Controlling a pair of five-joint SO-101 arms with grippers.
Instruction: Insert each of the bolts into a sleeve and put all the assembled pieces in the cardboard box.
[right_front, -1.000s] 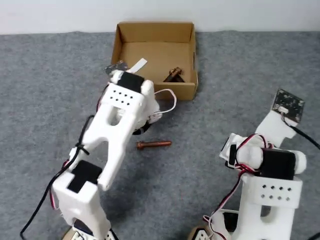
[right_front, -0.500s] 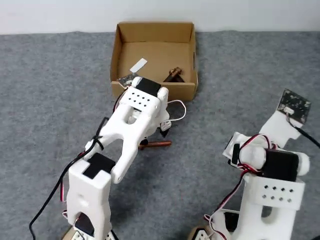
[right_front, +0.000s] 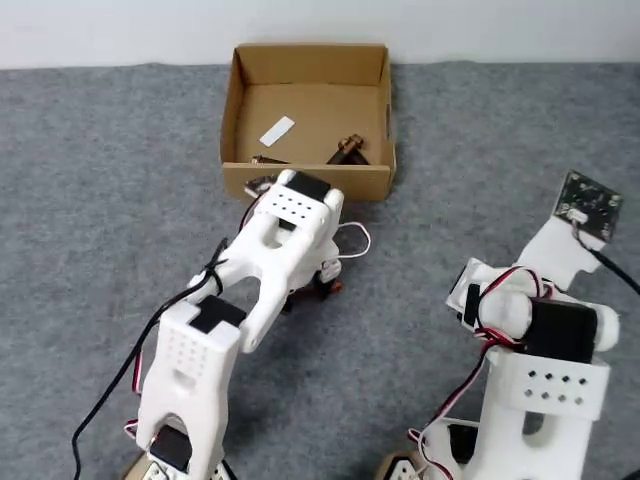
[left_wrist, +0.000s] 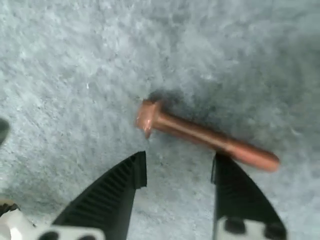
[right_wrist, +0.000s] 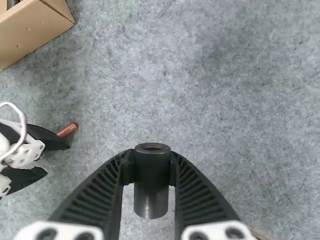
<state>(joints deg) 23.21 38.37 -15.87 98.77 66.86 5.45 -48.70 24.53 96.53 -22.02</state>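
A copper bolt (left_wrist: 200, 135) lies flat on the grey carpet, its head pointing to the left. My left gripper (left_wrist: 177, 162) hangs open just above it, its two fingers spaced along the shank and neither touching it. In the high view the left gripper (right_front: 318, 280) is in front of the cardboard box (right_front: 232, 110), with only the bolt's tip (right_front: 336, 287) showing. My right gripper (right_wrist: 151, 157) is shut on an upright black sleeve (right_wrist: 151, 175), held well above the carpet to the right. An assembled piece (right_front: 350, 150) lies in the box.
The box also holds a white slip (right_front: 277, 131) and a small dark part (right_front: 265, 160) near its front wall. The right arm (right_front: 530, 335) stands at the near right. Bare carpet stretches between the two arms and to the far left.
The left arm has swung from the box's front-left corner toward the right and nearer, ending over the bolt. The right arm has barely moved.
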